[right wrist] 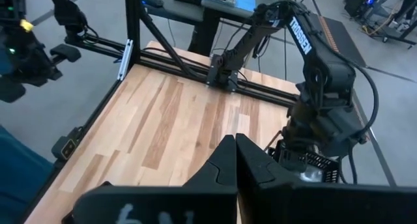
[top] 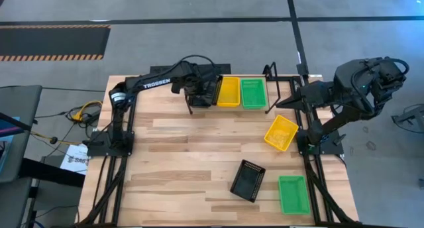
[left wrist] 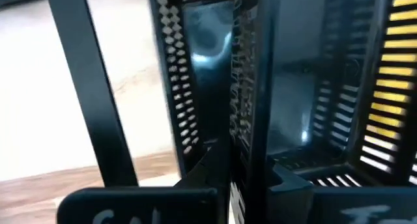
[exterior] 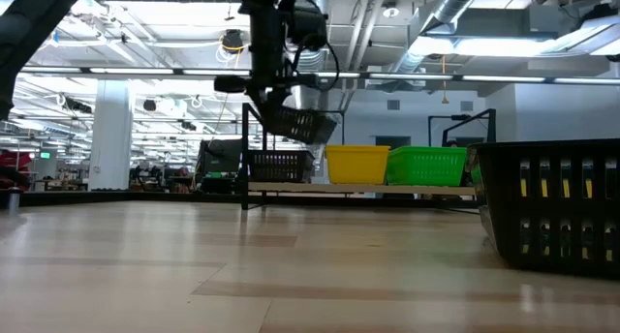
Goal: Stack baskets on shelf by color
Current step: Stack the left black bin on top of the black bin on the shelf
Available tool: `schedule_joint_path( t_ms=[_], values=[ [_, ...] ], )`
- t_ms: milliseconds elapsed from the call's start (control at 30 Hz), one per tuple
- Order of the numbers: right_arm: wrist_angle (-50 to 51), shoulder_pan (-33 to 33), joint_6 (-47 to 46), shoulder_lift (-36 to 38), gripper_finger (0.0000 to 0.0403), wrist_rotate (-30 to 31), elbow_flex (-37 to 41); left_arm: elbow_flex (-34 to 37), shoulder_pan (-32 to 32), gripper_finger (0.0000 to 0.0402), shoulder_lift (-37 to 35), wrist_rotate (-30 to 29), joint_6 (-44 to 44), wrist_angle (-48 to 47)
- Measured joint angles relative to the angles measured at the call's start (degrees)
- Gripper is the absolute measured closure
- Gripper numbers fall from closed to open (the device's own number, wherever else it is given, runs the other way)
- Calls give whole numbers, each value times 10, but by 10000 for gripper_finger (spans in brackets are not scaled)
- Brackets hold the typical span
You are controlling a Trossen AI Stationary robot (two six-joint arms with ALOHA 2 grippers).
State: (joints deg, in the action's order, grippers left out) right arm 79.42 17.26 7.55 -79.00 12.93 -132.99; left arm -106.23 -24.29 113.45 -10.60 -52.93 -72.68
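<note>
My left gripper (top: 201, 94) hangs over the left end of the shelf (exterior: 358, 189) at the table's far edge, shut on a black basket (exterior: 296, 124). That basket hangs tilted above another black basket (exterior: 279, 166) standing on the shelf. A yellow basket (top: 228, 91) and a green basket (top: 253, 93) stand on the shelf to its right. Loose on the table lie a yellow basket (top: 281, 132), a black basket (top: 248, 180) and a green basket (top: 293, 193). My right gripper (right wrist: 234, 162) is shut on nothing, raised at the right edge. My left gripper pinches one perforated side wall (left wrist: 242, 113) of the black basket between its two fingers, one finger inside the basket and one outside. The fingers come from above, pointing steeply down. The basket hangs tilted below them, clear of the black basket underneath.
The shelf's black wire legs (exterior: 245, 159) rise at its ends. The near left half of the wooden tabletop (top: 179, 162) is bare. The loose black basket (exterior: 552, 207) stands close to the low camera on the right.
</note>
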Motion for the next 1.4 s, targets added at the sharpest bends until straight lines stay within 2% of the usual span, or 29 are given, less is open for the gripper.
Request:
schedule_joint_path(
  t_ms=[533,833,1100,1267,1400],
  values=[
    [3,0,0,0,395,0,0,33,-20,401,-1,6,13,44],
    [17,0,0,0,395,0,0,29,-20,401,0,-4,27,10],
    [22,0,-1,0,395,0,0,29,-18,401,0,-23,39,1],
    [27,0,-1,0,395,1,0,29,-14,401,-1,-63,44,-20],
    [29,0,0,0,395,1,0,29,-13,401,-4,-64,35,-25]
  ],
)
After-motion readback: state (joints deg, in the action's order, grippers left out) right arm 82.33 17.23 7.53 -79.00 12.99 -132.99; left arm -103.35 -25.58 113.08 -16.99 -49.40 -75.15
